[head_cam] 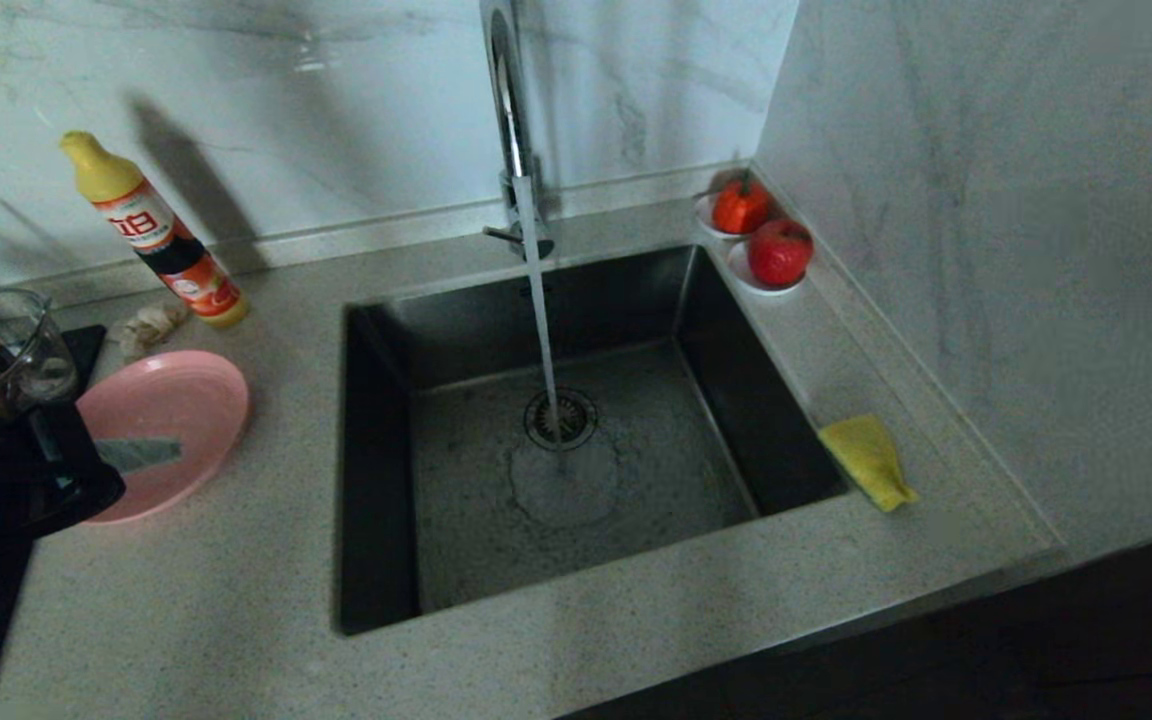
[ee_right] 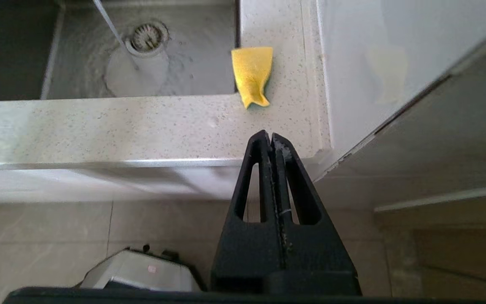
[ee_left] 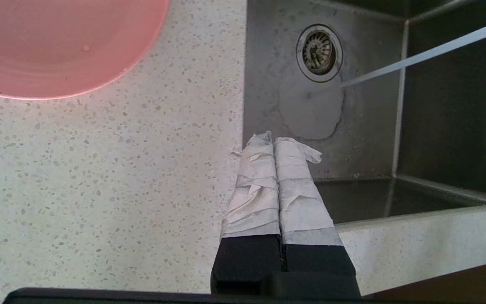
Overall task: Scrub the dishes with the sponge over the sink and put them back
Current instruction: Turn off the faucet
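A pink plate [head_cam: 171, 405] [ee_left: 57, 42] lies on the speckled counter left of the sink [head_cam: 376, 450] [ee_left: 369, 126] [ee_right: 196, 63]. Water runs from the tap into the sink beside the drain. My left gripper [head_cam: 176, 452] [ee_left: 273, 137] hovers above the counter in front of the plate, its tape-wrapped fingers shut and empty. The yellow sponge [head_cam: 868, 460] [ee_right: 252, 74] rests on the counter at the sink's right rim. In the right wrist view my right gripper [ee_right: 271, 137] is shut and empty, raised in front of the counter's front edge, short of the sponge. It does not show in the head view.
A chrome tap [head_cam: 511, 120] rises behind the sink. A detergent bottle [head_cam: 161, 240], a beige cloth wad [head_cam: 148, 325] and a glass pot with chopsticks [head_cam: 16, 350] stand at the back left. Red fruit on saucers [head_cam: 779, 250] sits by the right wall.
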Robot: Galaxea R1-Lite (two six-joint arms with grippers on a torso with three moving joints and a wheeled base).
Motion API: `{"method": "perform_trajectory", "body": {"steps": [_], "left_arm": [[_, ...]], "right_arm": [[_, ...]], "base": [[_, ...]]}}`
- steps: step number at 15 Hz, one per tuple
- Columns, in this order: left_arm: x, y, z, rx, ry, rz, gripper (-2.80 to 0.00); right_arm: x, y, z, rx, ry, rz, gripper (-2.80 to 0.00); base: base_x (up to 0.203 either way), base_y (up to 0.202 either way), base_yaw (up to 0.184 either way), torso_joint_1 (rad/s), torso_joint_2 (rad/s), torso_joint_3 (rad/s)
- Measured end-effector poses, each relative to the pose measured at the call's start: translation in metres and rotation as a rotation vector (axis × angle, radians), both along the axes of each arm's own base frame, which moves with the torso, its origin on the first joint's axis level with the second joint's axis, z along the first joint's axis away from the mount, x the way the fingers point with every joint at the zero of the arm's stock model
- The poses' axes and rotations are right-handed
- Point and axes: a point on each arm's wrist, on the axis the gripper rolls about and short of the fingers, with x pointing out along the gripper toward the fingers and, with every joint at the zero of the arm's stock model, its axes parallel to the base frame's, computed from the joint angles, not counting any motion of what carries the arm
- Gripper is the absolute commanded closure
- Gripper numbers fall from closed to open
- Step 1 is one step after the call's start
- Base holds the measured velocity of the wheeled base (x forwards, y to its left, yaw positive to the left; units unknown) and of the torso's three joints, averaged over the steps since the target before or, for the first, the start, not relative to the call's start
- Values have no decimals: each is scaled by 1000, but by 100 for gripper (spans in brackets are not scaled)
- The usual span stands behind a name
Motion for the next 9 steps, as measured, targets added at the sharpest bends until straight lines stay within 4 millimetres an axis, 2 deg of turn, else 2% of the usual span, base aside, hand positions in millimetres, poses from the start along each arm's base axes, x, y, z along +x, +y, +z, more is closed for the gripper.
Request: {"method": "perform_trajectory", "body": {"steps": [4,9], "left_arm": [[-2,0,1,2,-6,0,0],[-2,-1,2,6,-12,-4,0]], "right_arm": [[-26,2,-28,-2,-61,-7,0],[-30,1,-54,17,-38,-74,0]], "base": [[0,0,0,0,0,0],[0,0,0,0,0,0]]}}
